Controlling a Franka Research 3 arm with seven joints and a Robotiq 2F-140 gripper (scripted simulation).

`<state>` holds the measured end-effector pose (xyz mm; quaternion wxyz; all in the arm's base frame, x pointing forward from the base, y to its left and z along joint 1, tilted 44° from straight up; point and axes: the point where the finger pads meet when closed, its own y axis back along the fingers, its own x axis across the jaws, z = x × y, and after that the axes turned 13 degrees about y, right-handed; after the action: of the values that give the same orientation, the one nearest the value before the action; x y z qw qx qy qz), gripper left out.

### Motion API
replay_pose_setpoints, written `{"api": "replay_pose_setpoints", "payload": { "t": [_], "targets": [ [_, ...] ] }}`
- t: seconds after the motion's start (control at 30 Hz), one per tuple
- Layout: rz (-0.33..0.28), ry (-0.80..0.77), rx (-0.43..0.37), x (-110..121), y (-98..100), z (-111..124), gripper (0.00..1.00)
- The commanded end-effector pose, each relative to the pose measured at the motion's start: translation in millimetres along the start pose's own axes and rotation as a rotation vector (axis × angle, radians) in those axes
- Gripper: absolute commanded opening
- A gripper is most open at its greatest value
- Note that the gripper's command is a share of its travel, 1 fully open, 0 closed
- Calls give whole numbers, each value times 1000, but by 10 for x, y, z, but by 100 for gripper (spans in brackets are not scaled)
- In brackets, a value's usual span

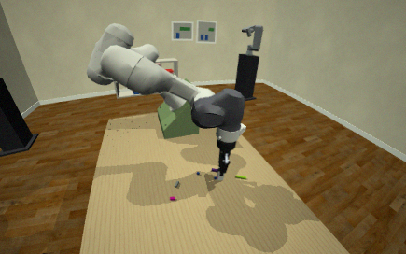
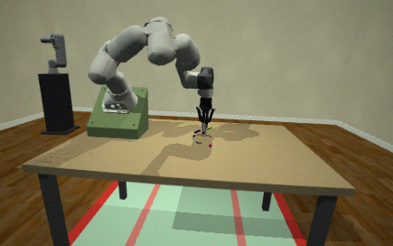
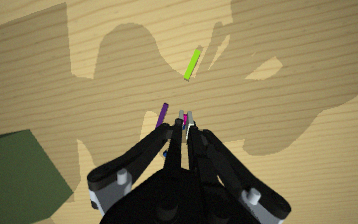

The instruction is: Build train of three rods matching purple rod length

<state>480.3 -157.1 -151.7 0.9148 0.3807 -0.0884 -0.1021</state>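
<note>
My gripper (image 3: 184, 116) is shut on a short magenta rod (image 3: 185, 121), which shows between the fingertips in the wrist view. The gripper (image 1: 219, 176) points straight down, low over the table near its middle. The purple rod (image 3: 162, 115) lies flat just left of the fingertips, and also shows in the top view (image 1: 215, 169). A lime rod (image 3: 192, 65) (image 1: 241, 177) lies farther off, on the gripper's other side. A small blue rod (image 1: 198, 173), a grey rod (image 1: 177, 184) and a second magenta rod (image 1: 173, 199) lie apart from each other to the left.
The green robot base (image 1: 178, 119) stands at the far end of the table. A black pedestal with a small robot arm stands on the floor behind. The rods are all loose with gaps between them.
</note>
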Motion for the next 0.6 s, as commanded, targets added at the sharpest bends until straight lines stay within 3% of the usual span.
{"api": "replay_pose_setpoints", "payload": {
  "t": [0.0,0.57],
  "targets": [
    [2,-5,2,10,-9,-3,3],
    [2,-5,2,10,-9,-3,10]
  ]
}}
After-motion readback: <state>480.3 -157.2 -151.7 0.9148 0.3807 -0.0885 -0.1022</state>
